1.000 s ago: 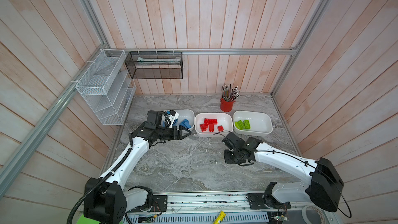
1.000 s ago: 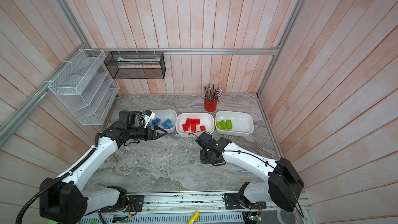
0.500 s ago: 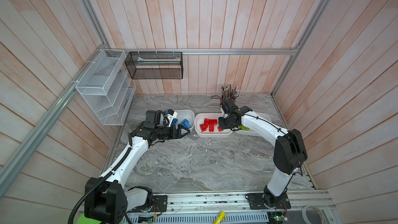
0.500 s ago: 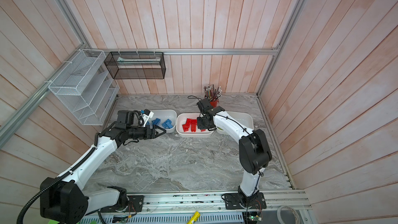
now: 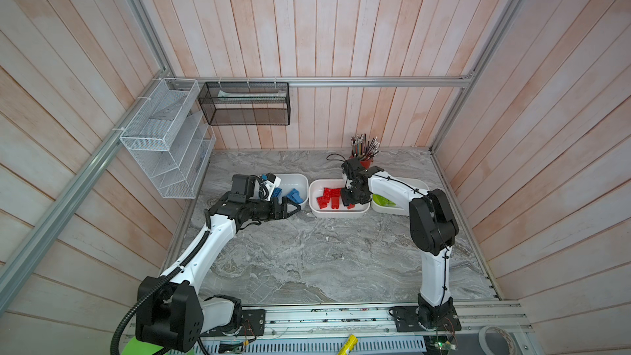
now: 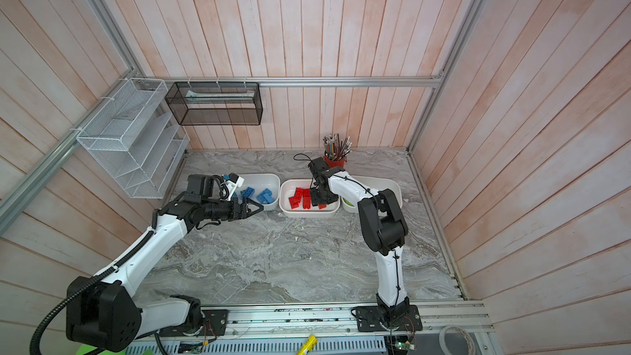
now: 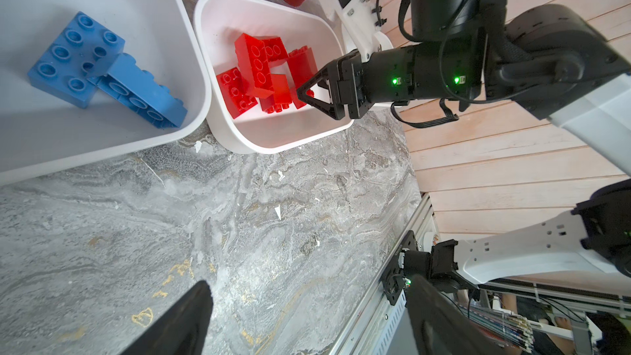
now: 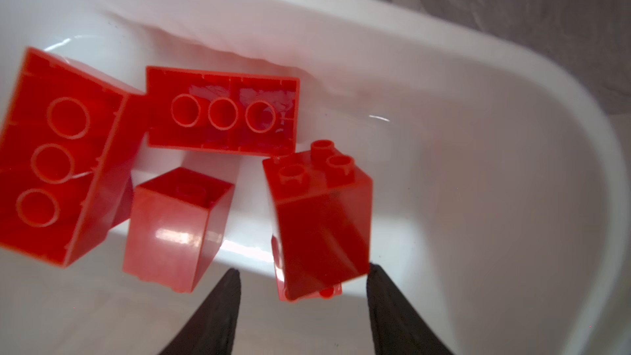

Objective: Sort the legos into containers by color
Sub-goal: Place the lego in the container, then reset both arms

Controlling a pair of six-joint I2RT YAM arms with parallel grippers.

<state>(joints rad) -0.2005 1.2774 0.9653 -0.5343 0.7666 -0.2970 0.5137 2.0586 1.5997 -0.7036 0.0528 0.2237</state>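
Observation:
Three white containers stand in a row: the left one holds blue legos, the middle one red legos, the right one green legos, half hidden by my right arm. My right gripper hangs open over the middle container. A short square red brick sits tilted and blurred just beyond its fingertips, free of the left finger. My left gripper is open and empty above the table, at the front edge of the left container.
A red pencil cup stands right behind my right wrist. A white wire basket and a black mesh basket hang on the walls at the back left. The arm bases sit on a metal rail along the front.
My right arm has swung from the middle of the table up over the red container, and its jaws have opened off the red brick. The left arm has stayed put.

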